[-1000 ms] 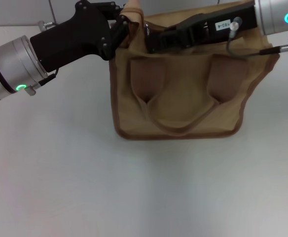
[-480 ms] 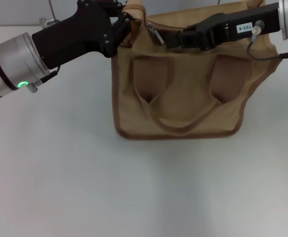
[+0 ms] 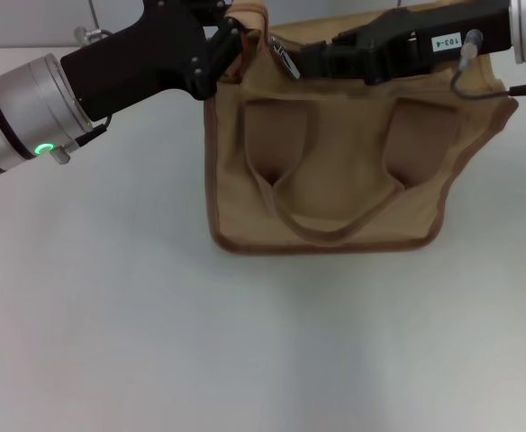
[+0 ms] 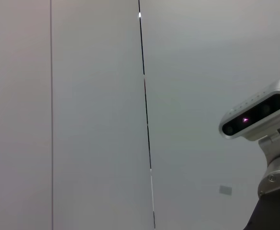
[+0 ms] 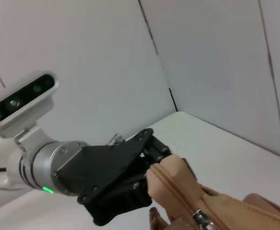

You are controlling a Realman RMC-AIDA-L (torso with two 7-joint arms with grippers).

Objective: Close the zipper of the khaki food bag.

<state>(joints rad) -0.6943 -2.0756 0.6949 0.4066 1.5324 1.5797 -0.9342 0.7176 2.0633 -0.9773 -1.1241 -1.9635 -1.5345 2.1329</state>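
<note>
The khaki food bag (image 3: 335, 153) stands on the table (image 3: 245, 342). Its top left corner is pinched by the left tool (image 3: 230, 45). The right tool (image 3: 312, 58) is seen by the zipper (image 3: 285, 61) slider; its fingers cannot be told. The corner should be kept taut while the slider is drawn straight along the tape.

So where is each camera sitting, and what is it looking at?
Head view: sits on the robot's head, looks down at the khaki food bag on the table; shows the left gripper and right gripper at the bag's top.
Left wrist view: sits on the left arm, faces a wall; shows the right arm's camera.
Right wrist view: sits on the right arm, faces the left gripper pinching the bag's corner.
Shared: head and right wrist views both show the left gripper and the bag.
</note>
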